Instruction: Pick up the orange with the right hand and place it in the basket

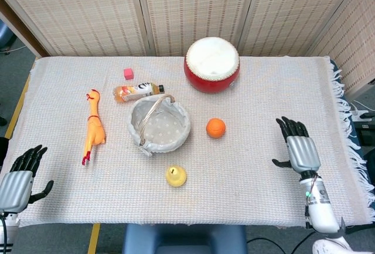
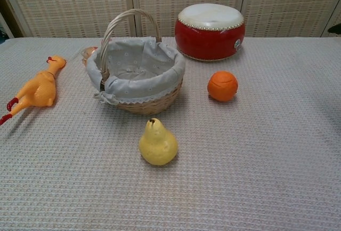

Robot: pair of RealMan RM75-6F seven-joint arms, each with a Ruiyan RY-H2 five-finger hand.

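our right hand [image 1: 296, 149] hovers with fingers spread and nothing in them, well apart from the orange [image 1: 215, 127], which lies ahead and to its left, just right of the basket [image 1: 139, 129]. our left hand [image 1: 20, 175], also spread, sits much farther away.

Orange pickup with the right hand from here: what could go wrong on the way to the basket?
The orange is round and sits loose on the cloth, so a glancing touch from the right hand could roll it toward the red drum or the pear. The basket has a tall handle that may catch the hand or the orange when lowering.
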